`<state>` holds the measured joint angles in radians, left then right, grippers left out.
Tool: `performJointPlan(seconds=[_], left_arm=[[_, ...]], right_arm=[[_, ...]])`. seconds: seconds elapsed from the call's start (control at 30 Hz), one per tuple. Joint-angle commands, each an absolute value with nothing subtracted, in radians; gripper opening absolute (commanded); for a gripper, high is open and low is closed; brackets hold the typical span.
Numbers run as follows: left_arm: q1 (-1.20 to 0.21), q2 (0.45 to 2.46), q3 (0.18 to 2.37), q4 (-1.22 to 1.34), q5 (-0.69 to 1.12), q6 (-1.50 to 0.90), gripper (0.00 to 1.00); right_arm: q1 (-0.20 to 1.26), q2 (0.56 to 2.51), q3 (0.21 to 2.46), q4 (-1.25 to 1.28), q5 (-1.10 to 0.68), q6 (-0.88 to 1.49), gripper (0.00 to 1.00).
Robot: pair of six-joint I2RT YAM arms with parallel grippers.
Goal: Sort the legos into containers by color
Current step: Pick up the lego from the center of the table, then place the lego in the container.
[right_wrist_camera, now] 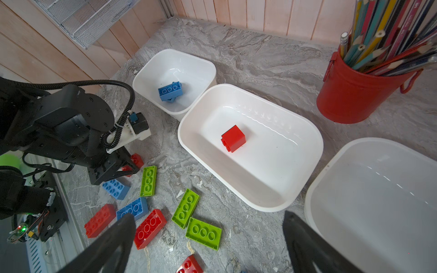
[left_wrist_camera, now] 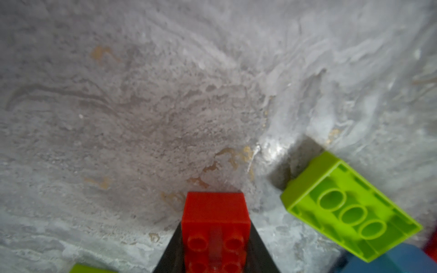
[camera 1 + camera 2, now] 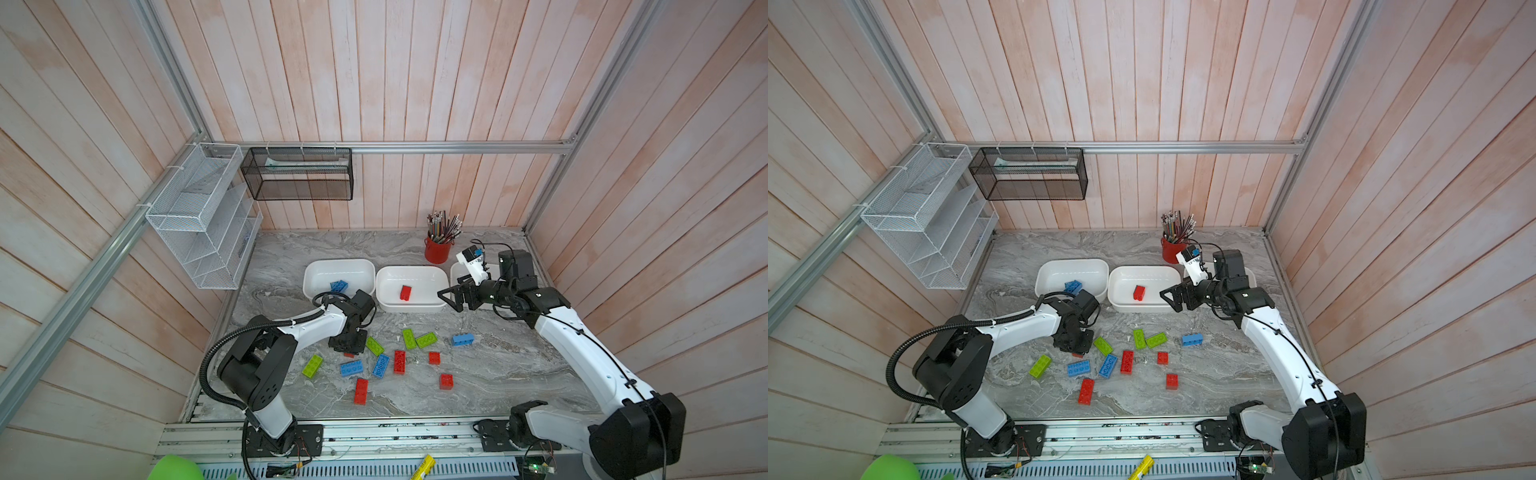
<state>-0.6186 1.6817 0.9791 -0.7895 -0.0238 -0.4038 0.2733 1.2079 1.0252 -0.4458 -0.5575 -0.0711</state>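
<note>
Lego [image 2: 215,212], glossy red studded block, between black wedge jaws

Pale pink plank walls [image 3: 415,75] close in three sides of a grey marbled table [image 3: 490,386]. A silver rail [image 3: 457,146] along the back wall carries a black mesh basket [image 3: 297,174]; a white wire rack [image 3: 199,224] hangs above the table's far left corner. A red cup of pencils [image 3: 437,251] stands near its far edge

Glossy plastic tubs [image 1: 250,151]; matt marbled tabletop [image 3: 498,374]
</note>
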Motion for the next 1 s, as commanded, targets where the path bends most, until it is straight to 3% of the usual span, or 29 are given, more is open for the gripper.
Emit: performJointPlan(seconds=[0.0, 0.37, 0.73, 0.97], left_arm=[[-0.624, 1.691, 1.024, -0.822, -0.04, -0.391, 0.27], [-0.66, 1.81, 1.529, -0.973, 0.007, -0.304, 0.27], [-0.662, 2.206, 2.077, -1.053, -0.017, -0.235, 0.28], [-0.661, 2.369, 2.224, -1.078, -0.039, -0.238, 0.29]], right_arm=[[0.278, 1.205, 1.017, -0.451, -0.551, -0.072, 0.98], [0.276, 1.212, 1.011, -0.429, -0.543, -0.072, 0.98], [0.228, 1.212, 1.019, -0.423, -0.522, -0.069, 0.98], [0.221, 1.206, 1.015, -0.42, -0.522, -0.07, 0.98]])
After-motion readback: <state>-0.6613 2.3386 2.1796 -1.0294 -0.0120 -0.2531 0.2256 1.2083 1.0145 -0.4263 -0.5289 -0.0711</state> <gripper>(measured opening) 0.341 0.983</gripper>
